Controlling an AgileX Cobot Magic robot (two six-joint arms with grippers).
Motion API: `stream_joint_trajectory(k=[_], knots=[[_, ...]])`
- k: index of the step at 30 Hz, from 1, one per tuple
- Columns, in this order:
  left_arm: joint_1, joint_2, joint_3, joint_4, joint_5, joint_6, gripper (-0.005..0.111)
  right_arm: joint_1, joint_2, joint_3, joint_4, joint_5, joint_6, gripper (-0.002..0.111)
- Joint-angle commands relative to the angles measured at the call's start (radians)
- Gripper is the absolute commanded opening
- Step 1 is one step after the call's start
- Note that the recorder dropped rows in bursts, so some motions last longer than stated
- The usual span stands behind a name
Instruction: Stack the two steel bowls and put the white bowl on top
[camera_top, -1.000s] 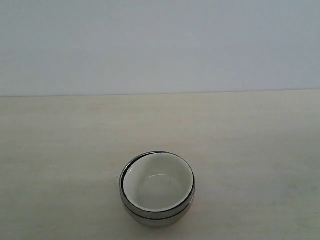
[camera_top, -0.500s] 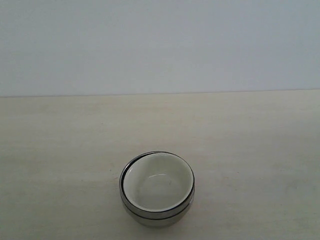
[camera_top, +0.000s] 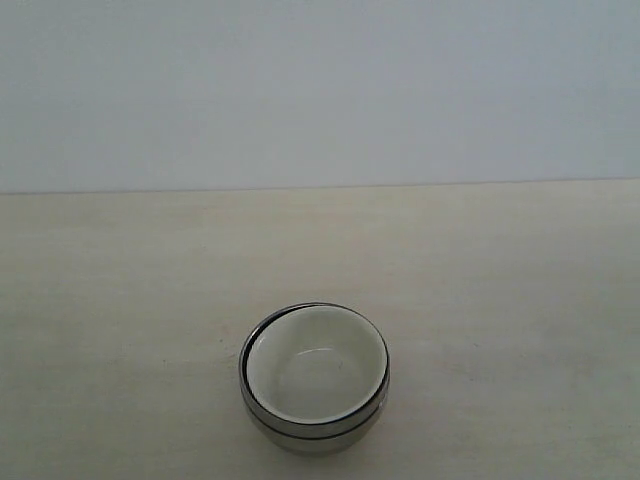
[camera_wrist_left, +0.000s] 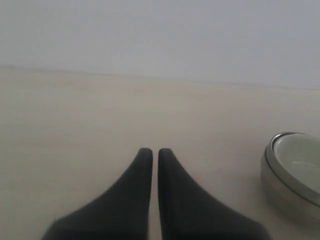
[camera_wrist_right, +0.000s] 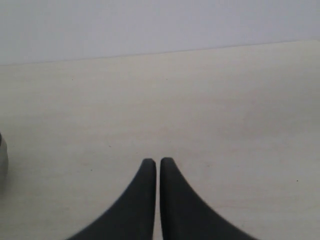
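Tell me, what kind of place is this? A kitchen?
Probably a robot test bench, not a kitchen. There's a bare pale table, a blank wall behind it, and just a white bowl nested in steel bowls, with the black left gripper and right gripper shut nearby.

A pale cream counter (camera_top: 120, 300) with a faint, streaky grain fills the lower part of the exterior view and meets, along a straight and nearly level line, a plain wall (camera_top: 320, 90) of light bluish grey, all under soft, even light that casts only weak shadows.
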Motion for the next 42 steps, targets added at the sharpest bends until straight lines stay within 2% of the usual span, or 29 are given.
stream_joint_trajectory(k=[1, 3, 6, 42], knots=[[0.002, -0.003, 0.004, 0.180, 0.028, -0.175, 0.004, 0.003, -0.005, -0.001, -0.004, -0.007, 0.000, 0.000], [0.002, -0.003, 0.004, 0.250, 0.016, -0.240, 0.004, 0.003, -0.005, -0.001, -0.004, -0.007, 0.000, 0.000], [0.002, -0.003, 0.004, 0.233, 0.014, -0.325, 0.004, 0.003, -0.005, -0.001, -0.004, -0.007, 0.000, 0.000], [0.002, -0.003, 0.004, 0.235, 0.014, -0.323, 0.004, 0.003, -0.005, -0.001, -0.004, -0.007, 0.000, 0.000]])
